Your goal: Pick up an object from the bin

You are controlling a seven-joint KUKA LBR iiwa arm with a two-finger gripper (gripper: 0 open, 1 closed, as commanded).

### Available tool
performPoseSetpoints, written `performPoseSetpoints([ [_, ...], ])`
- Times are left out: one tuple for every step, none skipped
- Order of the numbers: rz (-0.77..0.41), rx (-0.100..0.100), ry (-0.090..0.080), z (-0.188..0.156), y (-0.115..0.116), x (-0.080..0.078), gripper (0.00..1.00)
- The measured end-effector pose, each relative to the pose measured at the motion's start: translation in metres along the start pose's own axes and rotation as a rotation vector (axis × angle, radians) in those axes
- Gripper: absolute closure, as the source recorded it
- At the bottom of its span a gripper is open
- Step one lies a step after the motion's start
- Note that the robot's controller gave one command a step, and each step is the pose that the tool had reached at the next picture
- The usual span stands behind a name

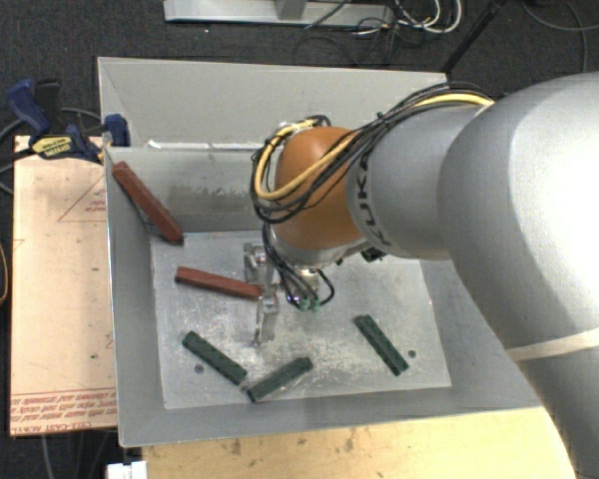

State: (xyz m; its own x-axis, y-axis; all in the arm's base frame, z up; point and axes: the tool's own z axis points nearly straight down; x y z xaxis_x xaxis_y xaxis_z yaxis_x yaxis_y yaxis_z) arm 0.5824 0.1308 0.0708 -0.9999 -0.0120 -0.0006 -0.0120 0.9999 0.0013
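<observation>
Where the flat red-brown bar [218,283] ends near the middle of the bin [280,98], the jaws hang just beside its right tip; whether they are open or closed cannot be told. A second red-brown bar [148,203] leans against the left wall. Three dark green bars [279,378] lie toward the front.
</observation>
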Motion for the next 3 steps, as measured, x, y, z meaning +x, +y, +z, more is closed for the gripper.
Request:
performPoseSetpoints([
  [0.001, -0.001, -0.002, -0.001, 0.0, -0.002, 1.0],
  [-0.055, -0.001, -0.012, -0.165, 0.005, -0.016, 1.0],
  [-0.235, 0.0, -0.011, -0.254, -0.01, -0.04, 1.0],
])
